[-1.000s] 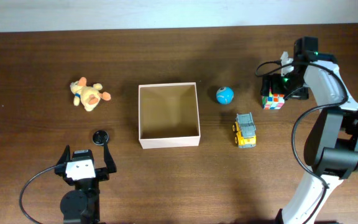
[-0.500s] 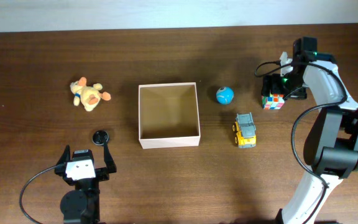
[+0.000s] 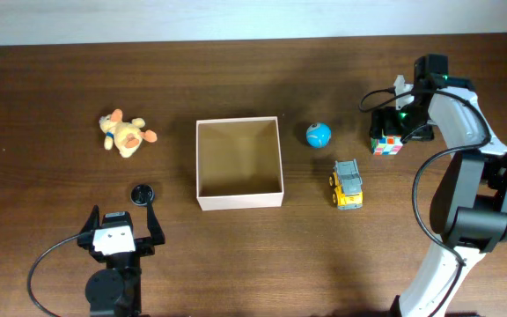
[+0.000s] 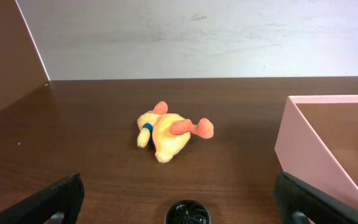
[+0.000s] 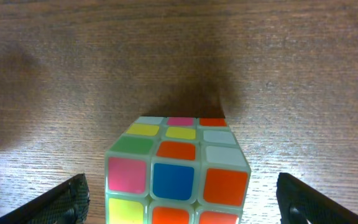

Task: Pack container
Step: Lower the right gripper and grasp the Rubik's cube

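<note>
The container (image 3: 239, 198), a square shallow box with white walls and a brown inside, stands at the table's middle; its wall shows at the right of the left wrist view (image 4: 303, 158). My right gripper (image 3: 389, 132) is open above a colour cube (image 3: 387, 143) at the far right. In the right wrist view the cube (image 5: 178, 177) sits between the two spread fingers, untouched. My left gripper (image 3: 121, 231) is open and empty near the front left, in front of a small black round disc (image 3: 142, 193), which also shows in the left wrist view (image 4: 187, 213).
A yellow plush duck (image 3: 125, 134) lies left of the box and shows in the left wrist view (image 4: 166, 132). A blue ball (image 3: 318, 135) and a yellow toy truck (image 3: 348, 184) lie between the box and the cube.
The right gripper has shifted slightly over the cube. The left arm and the toys have not moved.
</note>
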Motion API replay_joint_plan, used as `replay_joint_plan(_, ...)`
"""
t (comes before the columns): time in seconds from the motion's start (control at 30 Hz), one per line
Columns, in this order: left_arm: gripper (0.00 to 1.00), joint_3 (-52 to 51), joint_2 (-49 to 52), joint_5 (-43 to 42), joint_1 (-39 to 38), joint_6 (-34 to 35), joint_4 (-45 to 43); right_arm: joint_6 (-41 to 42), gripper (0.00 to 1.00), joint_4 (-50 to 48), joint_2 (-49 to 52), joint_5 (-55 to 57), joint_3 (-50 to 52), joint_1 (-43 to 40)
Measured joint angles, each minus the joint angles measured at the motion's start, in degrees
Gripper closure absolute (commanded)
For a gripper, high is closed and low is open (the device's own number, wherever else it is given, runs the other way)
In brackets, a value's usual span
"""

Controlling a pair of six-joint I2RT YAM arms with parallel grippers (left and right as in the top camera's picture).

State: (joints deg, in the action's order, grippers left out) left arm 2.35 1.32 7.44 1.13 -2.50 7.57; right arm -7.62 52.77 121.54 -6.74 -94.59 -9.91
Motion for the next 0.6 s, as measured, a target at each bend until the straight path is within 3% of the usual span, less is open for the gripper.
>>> replay_joint_plan(0.6,0.01,0.0,0.0,0.0,0.0,0.0,0.0,-3.5,0.09,0.0,0.0,0.0,0.1,0.0)
